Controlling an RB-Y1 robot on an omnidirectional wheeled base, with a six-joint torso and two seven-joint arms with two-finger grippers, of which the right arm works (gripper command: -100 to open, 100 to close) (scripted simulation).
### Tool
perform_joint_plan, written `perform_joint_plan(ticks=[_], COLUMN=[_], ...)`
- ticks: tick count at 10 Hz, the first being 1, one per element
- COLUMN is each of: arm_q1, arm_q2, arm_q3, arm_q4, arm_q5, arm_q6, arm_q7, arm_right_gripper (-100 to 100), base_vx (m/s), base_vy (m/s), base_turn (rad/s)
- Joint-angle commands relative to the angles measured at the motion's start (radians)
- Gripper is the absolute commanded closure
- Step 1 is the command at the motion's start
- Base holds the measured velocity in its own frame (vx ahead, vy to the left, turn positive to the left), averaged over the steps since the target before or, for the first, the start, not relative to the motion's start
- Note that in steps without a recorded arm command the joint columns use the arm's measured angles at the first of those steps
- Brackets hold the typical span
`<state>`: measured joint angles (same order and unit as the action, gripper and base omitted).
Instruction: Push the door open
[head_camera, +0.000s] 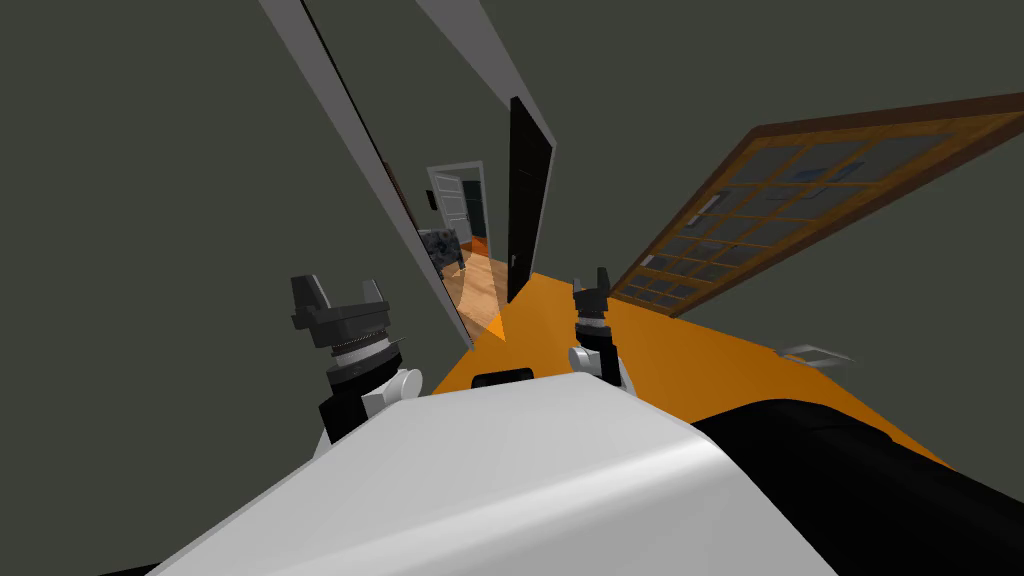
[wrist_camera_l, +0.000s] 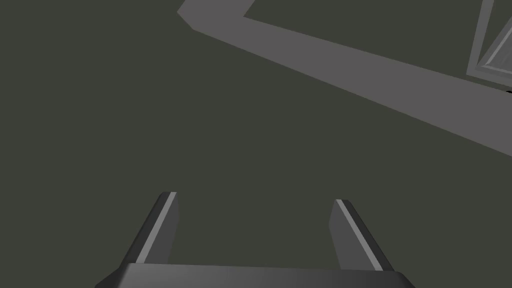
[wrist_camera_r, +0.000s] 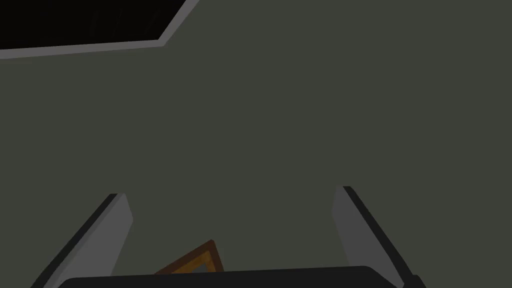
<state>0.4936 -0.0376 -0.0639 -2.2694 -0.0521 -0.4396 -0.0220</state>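
Leftmost, a flat dark grey-green wall (head_camera: 150, 200) takes the whole side. The left gripper (head_camera: 340, 292) is raised in front of it, close to the wall but not touching anything that I can see. In the left wrist view its two fingers (wrist_camera_l: 160, 230) stand wide apart, about a third of the picture, and nothing is between them. Next comes the light grey door frame (head_camera: 400, 215), which runs slanted upward. Beyond it the doorway shows a wooden corridor floor (head_camera: 480, 290), a dark object that I cannot identify, and far away a small white door (head_camera: 450, 200). The task's door (head_camera: 527, 200) is the black panel just to the right of this gap. It is seen almost edge-on and already stands away from the frame – partly open, with a small handle low on its edge. The right gripper (head_camera: 591, 282) is held just right of the door, above the orange floor (head_camera: 700, 360), and I cannot tell any contact with the panel. Its fingers (wrist_camera_r: 100, 240) are also spread wide, holding nothing. Further right, a window (head_camera: 800, 200) with a brown wooden frame and many panes sits in the wall.
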Motion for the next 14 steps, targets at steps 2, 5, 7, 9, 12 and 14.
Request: perform_joint_plan(ticks=[2, 5, 7, 9, 12, 14], arm_q1=[-0.018, -0.042, -0.058, -0.074, -0.1, -0.121], arm_q2=[-0.01, -0.02, -0.026, -0.031, -0.039, -0.044], arm_q3=[0.007, 0.015, 0.021, 0.026, 0.036, 0.043], arm_q4=[0.044, 0.101, 0.14, 0.179, 0.244, 0.294], arm_q5=[0.01, 0.023, 0.032, 0.041, 0.055, 0.066], arm_q6=[-0.011, -0.026, -0.036, -0.046, -0.062, -0.075], arm_q7=[-0.008, -0.018, -0.025, -0.032, -0.044, -0.053], arm_right_gripper=[-100, -100, -100, -100, -100, -100], base_vx=[0.079, 0.126, 0.118, 0.121, 0.123, 0.105], base_vy=[-0.033, -0.062, -0.057, -0.061, -0.069, -0.051], base_turn=[0.053, 0.047, 0.051, 0.051, 0.051, 0.054])
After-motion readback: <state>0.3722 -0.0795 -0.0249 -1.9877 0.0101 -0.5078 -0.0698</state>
